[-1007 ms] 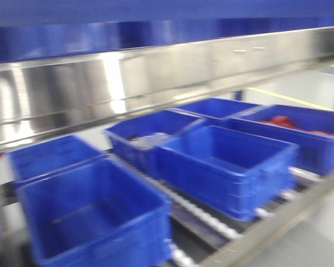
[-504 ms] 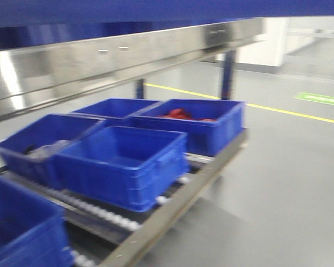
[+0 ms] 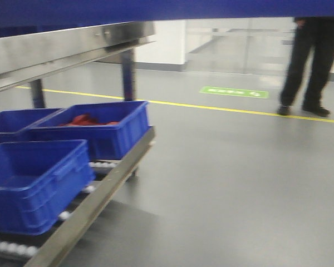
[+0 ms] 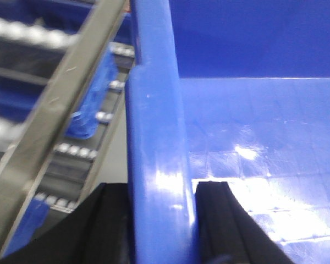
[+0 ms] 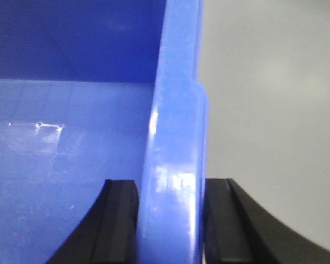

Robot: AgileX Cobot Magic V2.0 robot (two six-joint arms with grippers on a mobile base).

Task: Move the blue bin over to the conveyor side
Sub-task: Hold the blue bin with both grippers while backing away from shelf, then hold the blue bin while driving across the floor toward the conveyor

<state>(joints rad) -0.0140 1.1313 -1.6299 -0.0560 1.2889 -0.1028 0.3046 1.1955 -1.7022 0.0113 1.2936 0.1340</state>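
The blue bin (image 4: 154, 110) is up in my grip, beside the roller table (image 3: 100, 192): my left claw (image 4: 160, 220) pinches one rim wall, my right claw (image 5: 170, 220) another. The green floor label (image 3: 234, 92) is too blurred to read. Since half a second ago the table and its other bins (image 3: 39, 183) have slid left, and a person's legs (image 3: 312, 61) have come into view.

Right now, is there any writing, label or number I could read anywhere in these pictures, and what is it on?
Nothing here can be read.
On the green floor sign: white marks, too blurred to read.
On the blue bin seen from both wrist views: no writing on the rim or wall that shows.
On the rack bins: no labels visible.
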